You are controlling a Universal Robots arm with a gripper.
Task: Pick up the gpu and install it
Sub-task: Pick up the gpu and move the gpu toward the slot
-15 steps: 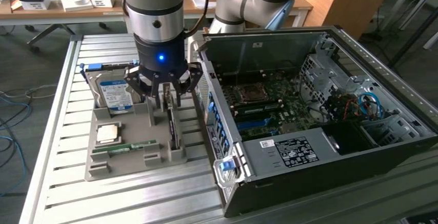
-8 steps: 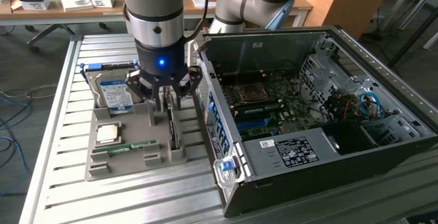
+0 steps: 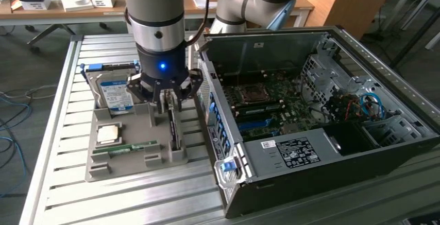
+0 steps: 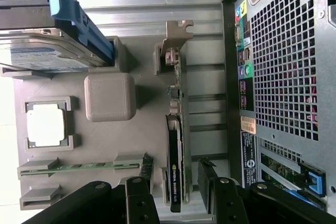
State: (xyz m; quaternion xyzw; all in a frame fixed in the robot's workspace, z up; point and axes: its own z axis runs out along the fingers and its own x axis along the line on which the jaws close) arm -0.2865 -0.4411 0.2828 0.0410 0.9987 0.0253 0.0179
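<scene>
- Fingers (image 4: 134, 203): 2 dark ones are seen closest to the wrist camera, held apart, 1 on each side of the gpu (image 4: 176, 129). A narrow gap is seen on both sides and no contact is made out.
- gpu is stood on its long edge in a slot of the grey tray (image 4: 142, 56). A small green mark is carried at the end between the fingers, and a pale metal bracket (image 4: 177, 38) at the other end.
- Card is seated in the tray, free of the fingers.
- Exterior view: arm (image 3: 156, 9) is hung straight down over the tray, with a blue light (image 3: 163, 66) lit on its lower body. The fingers are placed astride the top edge of the card.
- Tray is set on the slatted metal desk (image 3: 137, 199), to the exterior view's left of the open computer case (image 3: 309, 148).
- Also held in the tray:
  - a hard drive (image 3: 113, 93) with a blue-white label and a blue rail
  - a pale square chip (image 4: 46, 124) in a framed recess
  - a narrow green memory stick (image 4: 79, 167) stood on its long edge
  - a plain grey block (image 4: 110, 95) between chip and gpu
- Case is laid on its side with the panel off and the motherboard (image 3: 265, 101) exposed. Its perforated rear panel (image 4: 283, 77) is seen just beside the tray, near the gpu.
</scene>
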